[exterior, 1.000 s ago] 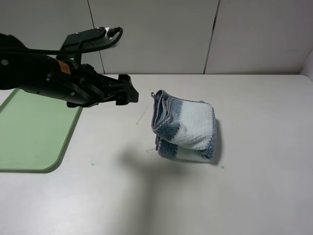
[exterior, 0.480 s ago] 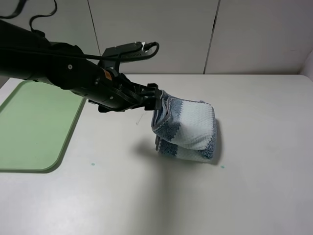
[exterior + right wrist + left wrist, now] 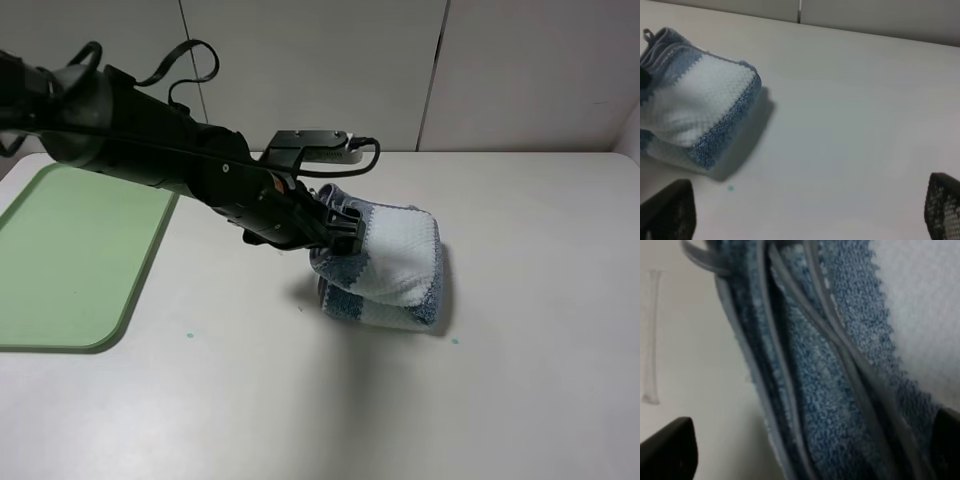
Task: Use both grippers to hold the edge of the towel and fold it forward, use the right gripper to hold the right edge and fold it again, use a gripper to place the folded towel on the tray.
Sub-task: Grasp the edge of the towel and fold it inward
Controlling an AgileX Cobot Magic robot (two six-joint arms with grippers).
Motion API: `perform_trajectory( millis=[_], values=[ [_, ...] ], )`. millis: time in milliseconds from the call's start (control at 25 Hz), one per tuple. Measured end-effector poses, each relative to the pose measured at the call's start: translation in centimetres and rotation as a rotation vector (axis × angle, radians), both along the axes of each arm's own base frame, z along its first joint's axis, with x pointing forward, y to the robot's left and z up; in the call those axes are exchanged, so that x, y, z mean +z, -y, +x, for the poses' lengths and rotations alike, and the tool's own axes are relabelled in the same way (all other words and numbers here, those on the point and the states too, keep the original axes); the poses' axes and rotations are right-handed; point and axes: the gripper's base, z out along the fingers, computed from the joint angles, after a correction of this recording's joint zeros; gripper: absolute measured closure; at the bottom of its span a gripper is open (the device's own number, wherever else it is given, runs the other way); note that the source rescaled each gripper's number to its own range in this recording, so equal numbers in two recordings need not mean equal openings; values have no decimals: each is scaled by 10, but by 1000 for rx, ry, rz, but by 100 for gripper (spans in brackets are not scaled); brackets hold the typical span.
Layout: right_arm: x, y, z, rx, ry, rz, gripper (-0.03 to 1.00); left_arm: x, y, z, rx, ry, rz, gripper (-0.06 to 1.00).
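Note:
The towel (image 3: 395,265) lies folded into a thick bundle at the table's middle, with its grey hem (image 3: 785,295) stacked along its left side. My left gripper (image 3: 340,232) is open at that left side. In the left wrist view the towel (image 3: 840,365) fills the middle and right of the space between the spread fingertips (image 3: 667,447). My left gripper (image 3: 805,450) holds nothing. The pale-green tray (image 3: 70,250) lies at the far left. My right gripper (image 3: 805,210) is open and empty, off to the right of the towel (image 3: 695,107), and is out of the exterior high view.
A thin pale strip (image 3: 652,335) lies on the table just left of the towel. Small teal specks (image 3: 190,335) dot the tabletop. Grey wall panels (image 3: 320,70) stand behind the table's back edge.
My left arm has swung right from above the tray's right edge to the towel's left side and dropped lower. The towel has not moved.

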Motion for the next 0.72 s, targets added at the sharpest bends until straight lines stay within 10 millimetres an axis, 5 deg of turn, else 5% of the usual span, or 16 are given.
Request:
perform_trajectory(
  millis=[720],
  values=[
    [0,-1,0,10,0,16,-3,-44,16,-3,-81,35,45,-3]
  ],
)
